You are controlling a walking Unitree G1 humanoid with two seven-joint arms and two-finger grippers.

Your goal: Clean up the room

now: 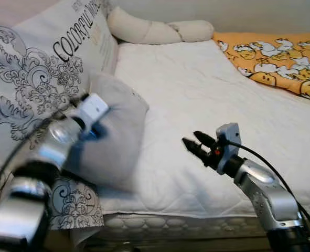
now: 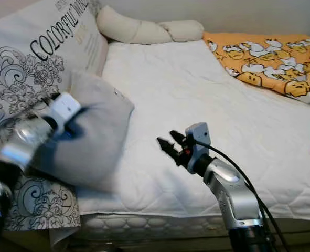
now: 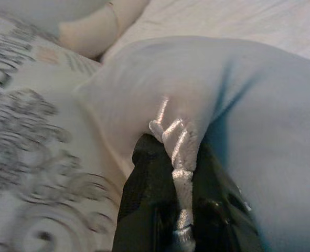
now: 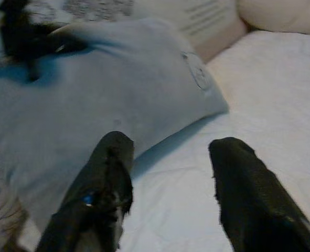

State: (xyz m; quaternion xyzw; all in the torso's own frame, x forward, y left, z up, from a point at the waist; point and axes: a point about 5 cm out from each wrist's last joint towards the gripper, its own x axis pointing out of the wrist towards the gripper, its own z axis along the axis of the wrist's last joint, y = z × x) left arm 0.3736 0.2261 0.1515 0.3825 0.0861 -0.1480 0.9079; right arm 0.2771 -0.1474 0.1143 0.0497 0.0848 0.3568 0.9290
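While a white bed [image 1: 207,105] spans the scene, a soft, light grey pillow [image 1: 115,142] leans at its left edge. Left gripper [image 3: 178,173] fingers pinch a bunched fold of its face, a good hold. Right gripper [image 1: 194,144] hovers nearby, fingers apart.

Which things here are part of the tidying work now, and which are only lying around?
In the job:
- grey pillow, pinched by the left gripper
- right gripper, open, above the mattress

Lying about:
- patterned pillow
- cream bolster
- orange blanket
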